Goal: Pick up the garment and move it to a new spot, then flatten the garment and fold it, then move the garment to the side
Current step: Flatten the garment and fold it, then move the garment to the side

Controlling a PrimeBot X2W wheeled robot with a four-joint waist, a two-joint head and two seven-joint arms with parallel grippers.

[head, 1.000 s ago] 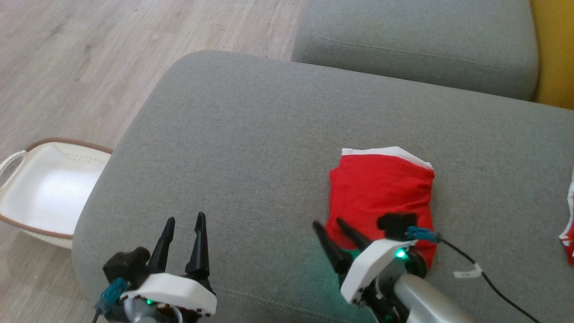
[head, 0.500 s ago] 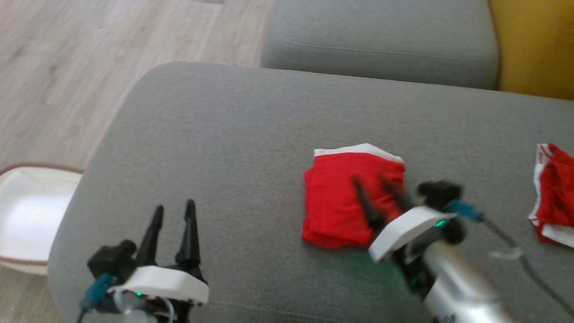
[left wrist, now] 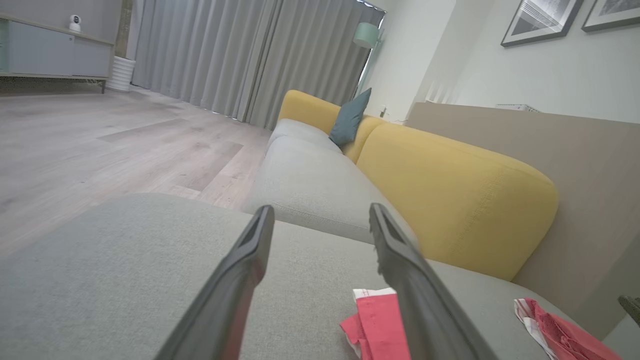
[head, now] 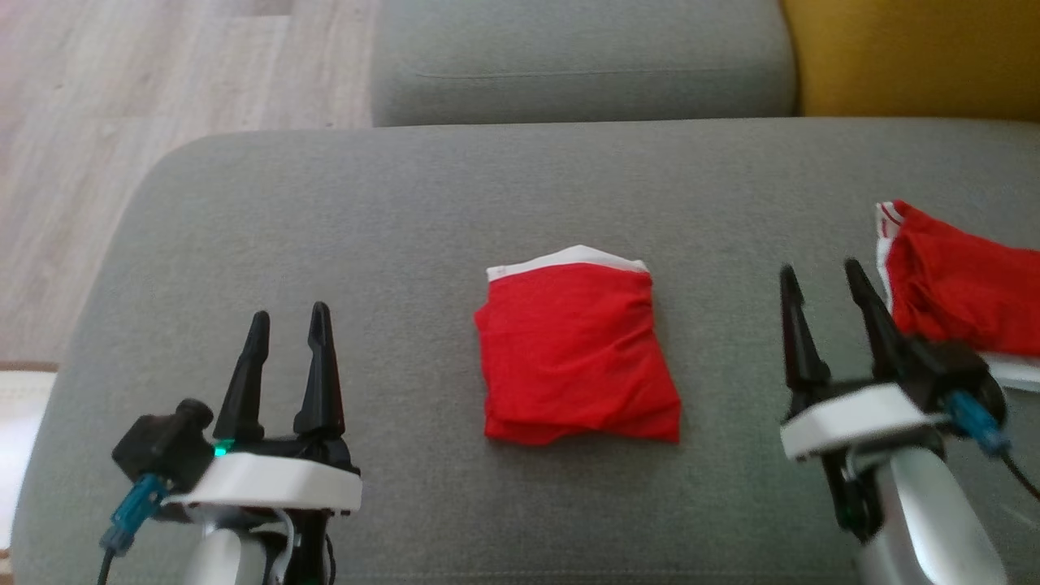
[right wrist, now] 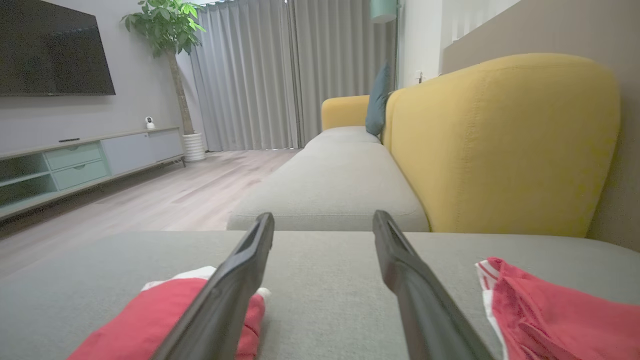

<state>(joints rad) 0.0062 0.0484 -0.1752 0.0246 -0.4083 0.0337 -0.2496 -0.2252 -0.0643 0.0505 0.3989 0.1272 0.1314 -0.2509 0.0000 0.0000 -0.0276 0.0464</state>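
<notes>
Garment: we see the red garment (head: 577, 357) folded into a compact, roughly square packet with a white band along its far edge. It lies flat on the grey sofa seat (head: 390, 203), about midway between our two arms.
Left pincer: our left pincer (head: 290, 313) sits at the lower left of the head view, over the near part of the seat. Its two dark fingers are spread with nothing between them, and it is well apart from the garment.
Right pincer: our right pincer (head: 819, 270) sits at the lower right, fingers likewise spread and empty. It stands between the folded garment and the second garment, gripping neither. In the right wrist view, bare grey seat shows between its fingers.
Second garment: a second garment (head: 959, 296), red with a white striped band, lies crumpled at the right end of the seat, just beside our right pincer. The right wrist view shows a strip of seat between the two.
Height: we cannot tell whether either pincer's tips touch the seat.
Surroundings: a further grey cushion (head: 581, 57) lies beyond the seat, with a yellow backrest (head: 910, 57) to its right and a pale wood floor (head: 122, 89) to its left.
</notes>
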